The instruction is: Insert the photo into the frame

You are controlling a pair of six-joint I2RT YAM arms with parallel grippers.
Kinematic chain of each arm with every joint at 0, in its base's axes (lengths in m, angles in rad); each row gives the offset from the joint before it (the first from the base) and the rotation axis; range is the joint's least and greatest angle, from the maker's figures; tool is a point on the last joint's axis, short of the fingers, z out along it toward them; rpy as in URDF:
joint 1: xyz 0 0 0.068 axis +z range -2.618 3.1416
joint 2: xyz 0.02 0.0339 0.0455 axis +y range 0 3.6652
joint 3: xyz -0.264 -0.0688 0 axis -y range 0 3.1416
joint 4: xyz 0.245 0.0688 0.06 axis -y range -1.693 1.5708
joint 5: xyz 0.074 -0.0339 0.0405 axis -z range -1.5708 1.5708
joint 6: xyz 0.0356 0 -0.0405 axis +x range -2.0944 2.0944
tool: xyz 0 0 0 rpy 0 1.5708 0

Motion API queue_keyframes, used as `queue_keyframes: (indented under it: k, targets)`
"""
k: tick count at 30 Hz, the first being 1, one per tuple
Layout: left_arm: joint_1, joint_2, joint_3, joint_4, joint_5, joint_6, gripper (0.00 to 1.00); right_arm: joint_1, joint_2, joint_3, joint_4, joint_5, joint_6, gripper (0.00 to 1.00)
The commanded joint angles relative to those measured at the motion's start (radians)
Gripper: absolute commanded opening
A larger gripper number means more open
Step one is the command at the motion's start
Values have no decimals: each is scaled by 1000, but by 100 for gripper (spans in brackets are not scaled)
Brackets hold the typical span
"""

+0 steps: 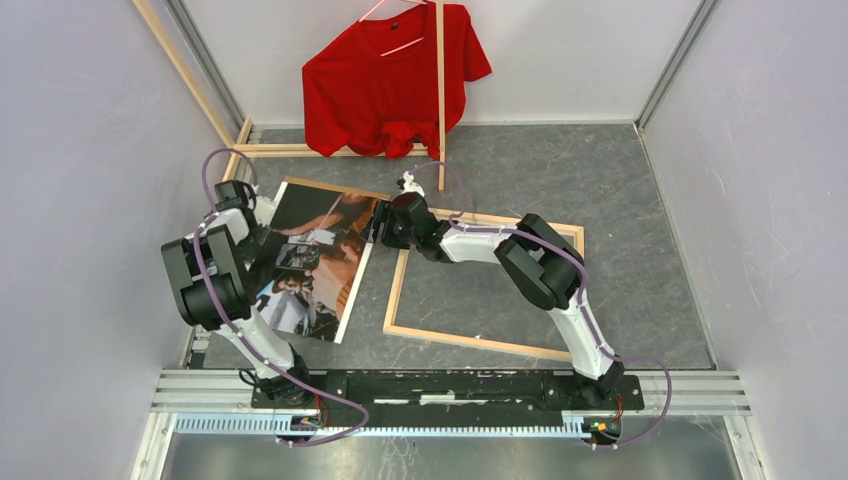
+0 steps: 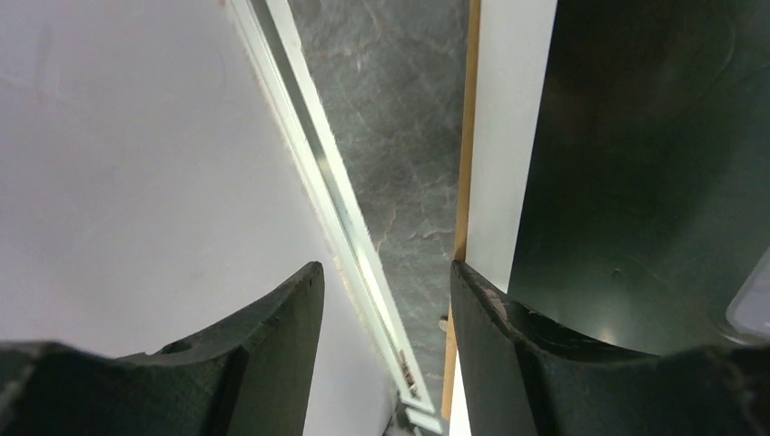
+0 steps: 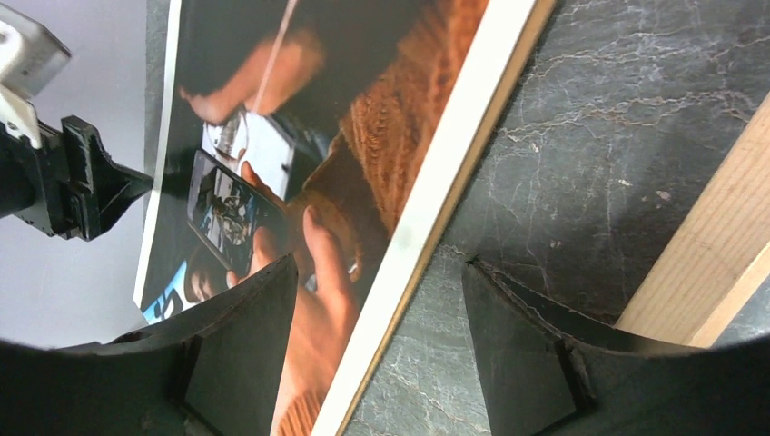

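Right gripper [image 3: 380, 268] has its fingers spread and grips nothing. The fingers straddle the 3 o'clock edge of the photo [image 1: 315, 265], one over the print and the other over the grey table [image 1: 620, 200]. Whether either tip presses down cannot be told.

Left gripper [image 2: 386, 272] is also spread, with nothing clamped. It sits at the photo's 9 o'clock edge, up toward the 11 o'clock corner. One finger is over the white border and the other is toward the metal rail [image 2: 309, 136] beside the wall. The right wrist view shows one of its tips at that far edge.

The photo lies face up at about 9 o'clock on the table, turned a little clockwise. A brown sheet [image 2: 470, 91] lies under it, showing as a thin strip along the edges.

The frame [image 1: 490, 345] lies flat at 3 o'clock of the photo, bare wood up, with only table inside it. A narrow strip of table separates the two. The right arm hides the frame's 11 o'clock corner.

At 12 o'clock a red shirt [image 1: 390, 80] hangs at the back.
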Motion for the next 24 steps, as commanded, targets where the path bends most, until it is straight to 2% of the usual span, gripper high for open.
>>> queue_keyframes:
  k: [1, 8, 11, 17, 24]
  targets:
    - [29, 1, 76, -98, 241, -115, 62, 5, -20, -34, 11, -11, 14, 74]
    - [48, 76, 184, -31, 176, -206, 61, 0, -17, -63, 29, -41, 46, 74]
    - [60, 73, 137, -16, 160, -175, 61, 2, -49, -106, 32, -66, 49, 74]
    - [75, 22, 15, -27, 215, -102, 61, 59, -133, -175, -11, -111, 27, 74]
    - [60, -25, -34, -8, 273, -135, 61, 85, -89, -194, 10, -135, 56, 74]
